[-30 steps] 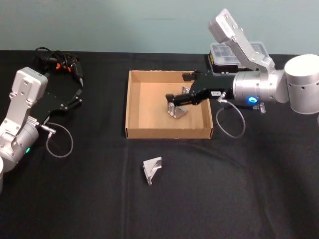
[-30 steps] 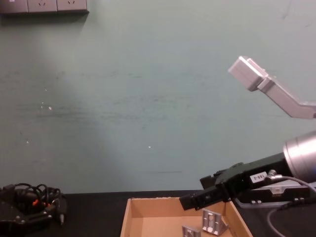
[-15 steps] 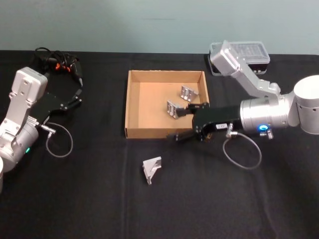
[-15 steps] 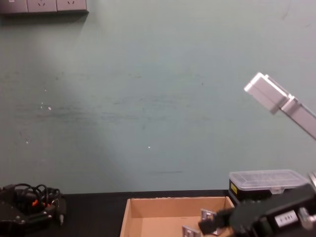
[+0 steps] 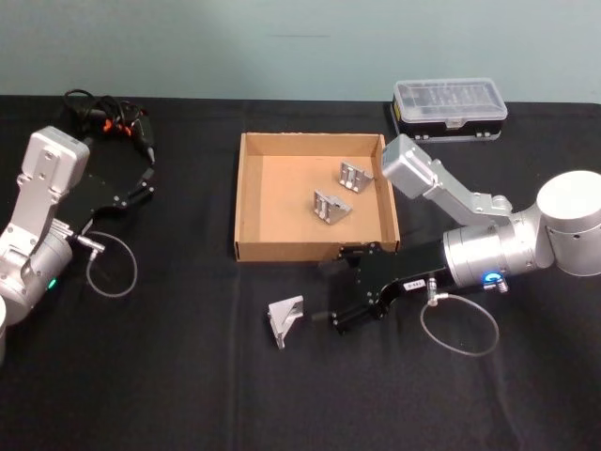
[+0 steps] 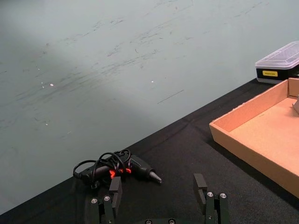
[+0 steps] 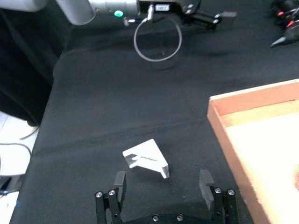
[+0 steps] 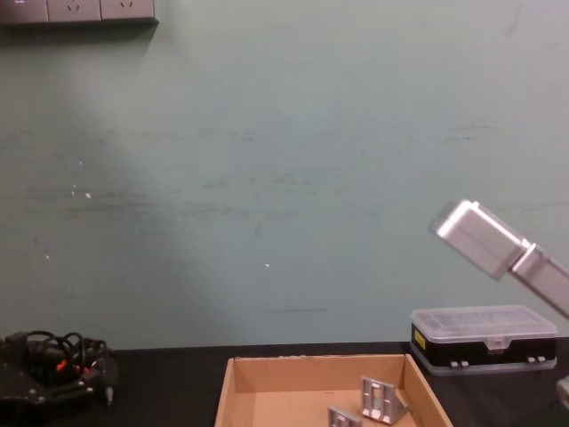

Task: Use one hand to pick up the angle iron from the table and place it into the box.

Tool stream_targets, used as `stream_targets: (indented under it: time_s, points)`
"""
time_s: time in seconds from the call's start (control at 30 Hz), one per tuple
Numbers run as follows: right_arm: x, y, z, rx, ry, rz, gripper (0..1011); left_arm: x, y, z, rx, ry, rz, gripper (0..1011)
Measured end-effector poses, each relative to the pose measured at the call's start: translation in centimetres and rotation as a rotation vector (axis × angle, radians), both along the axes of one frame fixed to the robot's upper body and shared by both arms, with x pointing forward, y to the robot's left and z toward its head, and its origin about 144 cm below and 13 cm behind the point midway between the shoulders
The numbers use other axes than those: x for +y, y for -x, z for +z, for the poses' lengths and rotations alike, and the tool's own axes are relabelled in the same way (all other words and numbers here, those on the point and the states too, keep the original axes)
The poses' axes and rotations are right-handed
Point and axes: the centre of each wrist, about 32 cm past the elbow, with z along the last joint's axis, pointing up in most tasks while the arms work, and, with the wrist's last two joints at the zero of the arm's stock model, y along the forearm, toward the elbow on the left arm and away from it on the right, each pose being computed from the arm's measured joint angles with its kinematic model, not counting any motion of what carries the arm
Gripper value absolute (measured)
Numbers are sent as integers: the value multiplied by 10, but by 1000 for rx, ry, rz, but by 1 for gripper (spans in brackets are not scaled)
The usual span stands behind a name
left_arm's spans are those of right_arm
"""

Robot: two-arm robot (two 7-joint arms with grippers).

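One angle iron (image 5: 286, 319) lies on the bench (image 5: 188, 376) at the box's (image 5: 319, 251) 6 o'clock; a second iron (image 5: 331, 207) and a third iron (image 5: 352, 175) lie inside. The right hand (image 5: 331, 295), fingers apart and empty, is just beside the angle iron at its 3 o'clock. The left hand (image 5: 148, 177) sits parked, fingers apart, at the box's 9 o'clock.

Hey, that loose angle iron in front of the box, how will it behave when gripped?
The angle iron looks like rigid metal, so probably won't flex. Its smooth faces may slip in the open right gripper. It seems propped on its edges on the table, so a nudge could tip it. The left gripper idles open at the left.
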Motion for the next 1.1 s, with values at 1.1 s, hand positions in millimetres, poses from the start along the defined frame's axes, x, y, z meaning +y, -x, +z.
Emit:
stream_targets:
  time_s: [1.1]
  points:
    - [25,-11,-12,-59,40,50,1000,0,0,0,0,0,0,1000]
